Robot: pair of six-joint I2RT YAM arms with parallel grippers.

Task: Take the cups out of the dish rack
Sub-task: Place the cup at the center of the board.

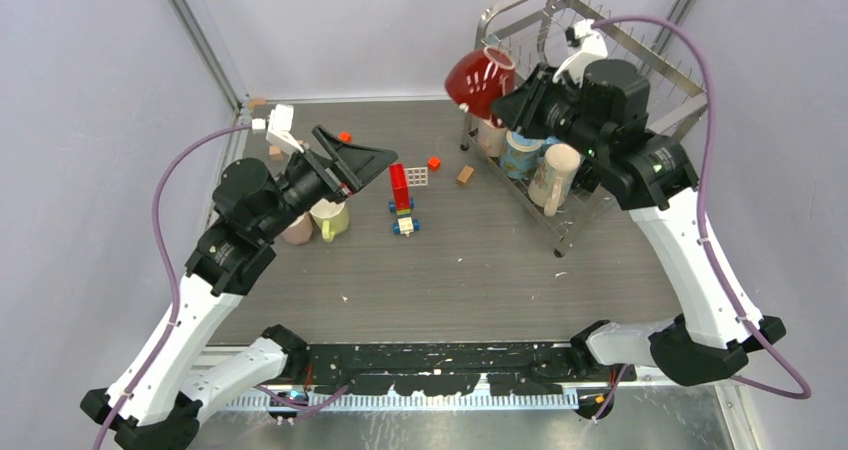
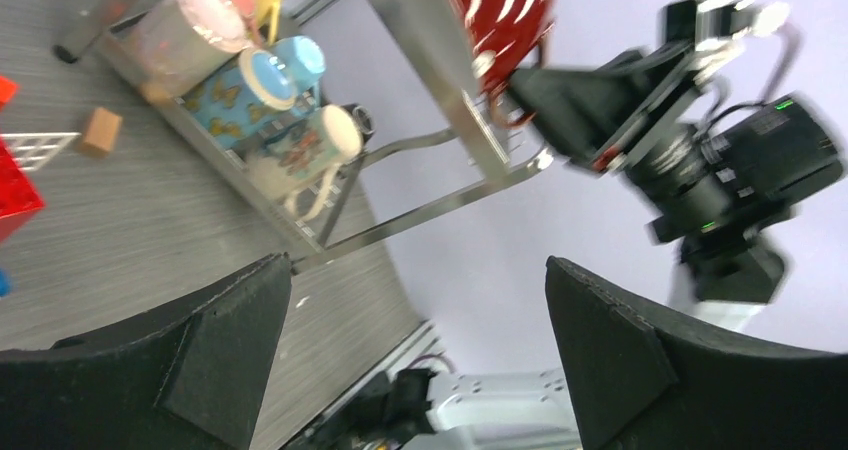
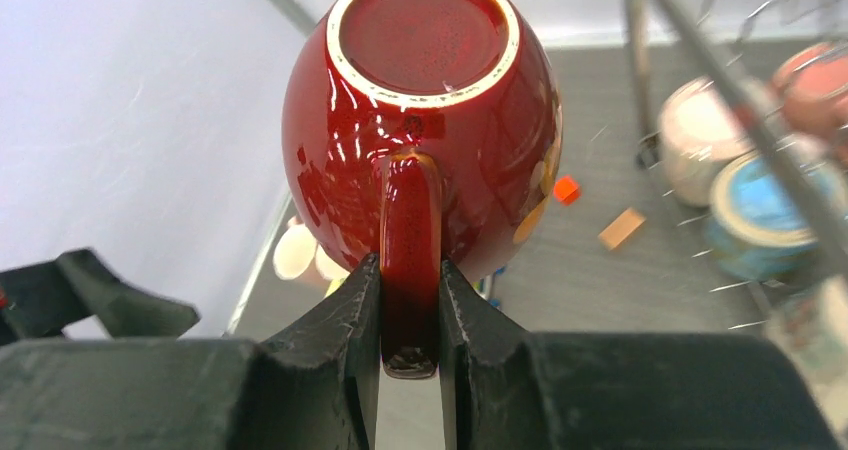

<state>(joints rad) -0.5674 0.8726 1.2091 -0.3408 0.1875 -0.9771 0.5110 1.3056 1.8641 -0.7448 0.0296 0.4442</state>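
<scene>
My right gripper (image 1: 512,100) (image 3: 410,280) is shut on the handle of a dark red mug (image 1: 478,78) (image 3: 420,120) and holds it in the air beside the left end of the silver wire dish rack (image 1: 640,60). The rack's lower tier holds several mugs, among them a blue patterned one (image 1: 522,153) and a beige one (image 1: 555,177). A pale yellow mug (image 1: 330,218) and a pink mug (image 1: 297,230) stand on the table by my left arm. My left gripper (image 1: 375,160) (image 2: 420,310) is open and empty, above the table left of centre.
A red block tower on a small toy cart (image 1: 401,200), a white grid piece (image 1: 417,176), and small red, orange and wooden blocks (image 1: 465,174) lie on the grey table between the arms. White walls enclose the table.
</scene>
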